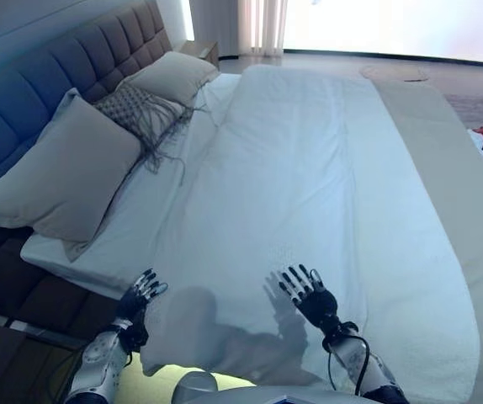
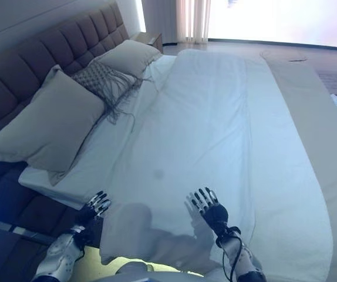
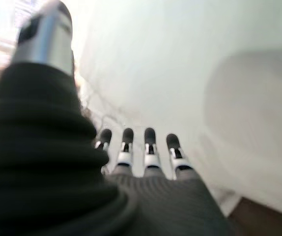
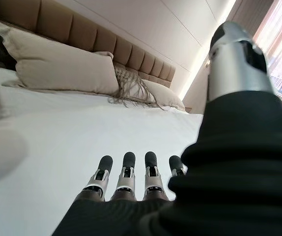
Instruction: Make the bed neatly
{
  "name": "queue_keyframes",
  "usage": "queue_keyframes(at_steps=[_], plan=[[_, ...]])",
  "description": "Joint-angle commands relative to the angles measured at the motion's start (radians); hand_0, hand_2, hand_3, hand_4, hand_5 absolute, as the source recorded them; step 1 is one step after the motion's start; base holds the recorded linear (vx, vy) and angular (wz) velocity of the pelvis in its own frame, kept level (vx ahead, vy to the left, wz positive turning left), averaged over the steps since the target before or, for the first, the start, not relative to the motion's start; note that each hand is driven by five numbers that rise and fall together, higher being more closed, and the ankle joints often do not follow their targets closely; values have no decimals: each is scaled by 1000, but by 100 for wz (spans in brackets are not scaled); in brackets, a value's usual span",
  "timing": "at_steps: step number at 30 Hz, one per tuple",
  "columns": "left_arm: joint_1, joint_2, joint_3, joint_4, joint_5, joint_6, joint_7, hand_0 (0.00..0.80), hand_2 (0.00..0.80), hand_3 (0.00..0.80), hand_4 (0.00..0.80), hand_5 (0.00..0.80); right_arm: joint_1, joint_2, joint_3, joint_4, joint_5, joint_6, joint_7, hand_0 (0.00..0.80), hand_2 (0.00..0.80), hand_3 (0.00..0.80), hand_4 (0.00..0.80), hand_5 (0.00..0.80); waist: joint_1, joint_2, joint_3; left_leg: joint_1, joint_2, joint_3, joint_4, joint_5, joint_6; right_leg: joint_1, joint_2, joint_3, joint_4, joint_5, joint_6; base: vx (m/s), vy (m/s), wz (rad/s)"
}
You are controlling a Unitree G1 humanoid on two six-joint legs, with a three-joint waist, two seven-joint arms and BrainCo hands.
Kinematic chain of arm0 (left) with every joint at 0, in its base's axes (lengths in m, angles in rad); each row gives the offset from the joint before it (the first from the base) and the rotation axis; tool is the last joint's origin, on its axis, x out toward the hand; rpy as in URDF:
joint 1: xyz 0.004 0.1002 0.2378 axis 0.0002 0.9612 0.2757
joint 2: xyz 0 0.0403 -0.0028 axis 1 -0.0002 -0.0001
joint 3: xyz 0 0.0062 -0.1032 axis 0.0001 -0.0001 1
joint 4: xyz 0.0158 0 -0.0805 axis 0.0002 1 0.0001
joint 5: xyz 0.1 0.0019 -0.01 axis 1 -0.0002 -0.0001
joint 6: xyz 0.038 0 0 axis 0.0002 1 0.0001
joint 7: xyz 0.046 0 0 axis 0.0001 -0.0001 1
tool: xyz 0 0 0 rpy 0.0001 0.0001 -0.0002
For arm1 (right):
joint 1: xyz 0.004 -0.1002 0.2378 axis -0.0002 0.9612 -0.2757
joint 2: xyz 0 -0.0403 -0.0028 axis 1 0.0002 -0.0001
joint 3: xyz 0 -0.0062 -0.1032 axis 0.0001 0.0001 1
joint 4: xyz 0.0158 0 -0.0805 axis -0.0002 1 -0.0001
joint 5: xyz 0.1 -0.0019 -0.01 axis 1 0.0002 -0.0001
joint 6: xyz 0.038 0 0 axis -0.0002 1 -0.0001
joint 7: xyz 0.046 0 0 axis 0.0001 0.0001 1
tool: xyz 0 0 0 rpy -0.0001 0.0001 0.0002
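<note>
The white duvet (image 1: 300,194) fills the frame's centre, its long axis running from the bottom edge toward the upper window, while the left hand (image 1: 143,290) and right hand (image 1: 307,290) hover released, fingers straight, over its lower end.

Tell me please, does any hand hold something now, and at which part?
Nothing is held. The left hand and the right hand both have straight fingers spread over the white duvet, gripping no cloth.
</note>
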Motion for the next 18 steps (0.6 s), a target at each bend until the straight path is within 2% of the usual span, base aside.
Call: queue_keyframes(at_steps=[1, 2, 4, 6, 7, 11, 13, 14, 15, 18], plan=[[-80, 33, 53, 19, 146, -73, 85, 0, 0, 0, 0, 0, -51, -19, -13, -9, 43, -15, 34, 0, 0, 0, 0, 0, -2, -43, 7, -35, -23, -33, 44, 7, 95, 0, 56, -52, -144, 275, -5, 217, -80, -26], [-78, 31, 55, 26, 159, -77, 91, 0, 0, 0, 0, 0, -46, -20, -13, -16, 35, -10, 29, 0, 0, 0, 0, 0, -3, -41, 11, -24, -12, -28, 40, 6, 88, 8, 63, -53, -145, 264, -6, 160, -45, -18], [-82, 45, 47, 27, 217, -98, 144, 0, 0, 0, 0, 0, -15, -32, 2, -64, 37, 2, 45, 0, 0, 0, 0, 0, -18, -51, 19, -44, 41, 0, 42, 34, 61, 18, 92, -68, -158, 202, -17, 65, -68, -10], [-101, 57, 24, 33, 260, -131, 204, 0, 0, 0, 0, 0, 4, -36, 4, -75, 40, -16, 48, 0, 0, 0, 0, 0, -21, -61, 32, -81, 74, 6, 59, 44, 46, 10, 101, -83, -153, 178, -15, -73, -115, -9], [-127, 69, 0, 29, 306, -156, 270, 0, 0, 0, 0, 0, -6, -39, 11, -77, 60, -44, 45, 0, 0, 0, 0, 0, -15, -73, 54, -127, 93, 3, 71, 51, 36, -16, 102, -101, -150, 176, -13, -217, -147, 8], [-242, 116, -86, 51, 464, -175, 490, 0, 0, 0, 0, 0, -105, -64, 46, -94, 112, -136, 27, 0, 0, 0, 0, 0, -6, -79, 147, -266, 104, -31, 109, 61, 26, -157, 80, -131, -111, 194, -12, -391, -30, 18], [-288, 118, -129, 103, 492, -137, 605, 0, 0, 0, 0, 0, -152, -76, 68, -109, 116, -160, 13, 0, 0, 0, 0, 0, -11, -76, 182, -321, 103, -40, 129, 67, 25, -226, 71, -126, -85, 201, -12, -278, 120, -5], [-306, 113, -141, 128, 511, -94, 668, 0, 0, 0, 0, 0, -168, -81, 78, -115, 115, -165, 8, 0, 0, 0, 0, 0, -13, -76, 192, -344, 103, -42, 141, 68, 25, -251, 67, -123, -75, 203, -14, -178, 143, -12], [-323, 110, -151, 168, 506, -59, 724, 0, 0, 0, 0, 0, -185, -84, 86, -118, 107, -174, 6, 0, 0, 0, 0, 0, -12, -67, 206, -362, 89, -41, 163, 37, 28, -274, 63, -113, -49, 187, 1, -131, 123, -11], [-345, 89, -143, 275, 386, 3, 795, 0, 0, 0, 0, 0, -221, -97, 104, -122, 89, -187, 5, 0, 0, 0, 0, 0, -13, -68, 239, -438, 77, -53, 223, 28, 36, -346, 48, -95, -14, 193, 1, -127, 118, 0]])
